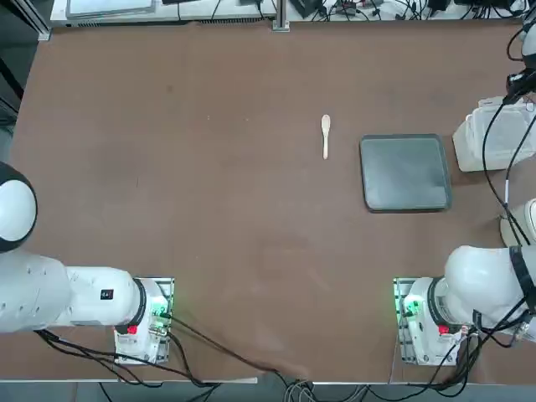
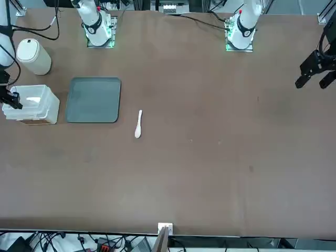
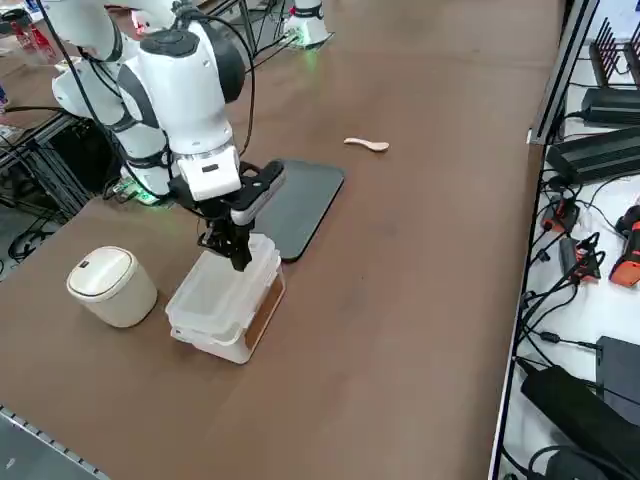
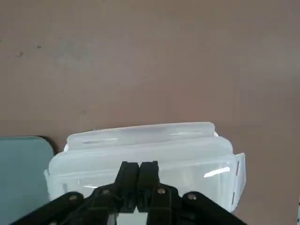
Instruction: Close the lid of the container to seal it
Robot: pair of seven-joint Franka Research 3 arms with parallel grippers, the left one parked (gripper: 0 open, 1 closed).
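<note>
The right gripper (image 4: 139, 169) has its jaws pressed together, with nothing between them, and the tips hover above the lid (image 4: 145, 154). The lid lies flat over the container (image 3: 225, 305), directly below the jaws. The container is a small translucent white box with rounded corners. In the side view its long axis runs from the jaws toward the near table edge. The grey tray (image 3: 300, 205) lies just beyond the jaws, and the round cream pot (image 3: 110, 285) stands near the box.

Translucent lid (image 4: 140, 140) down on container (image 3: 225, 310)
</note>
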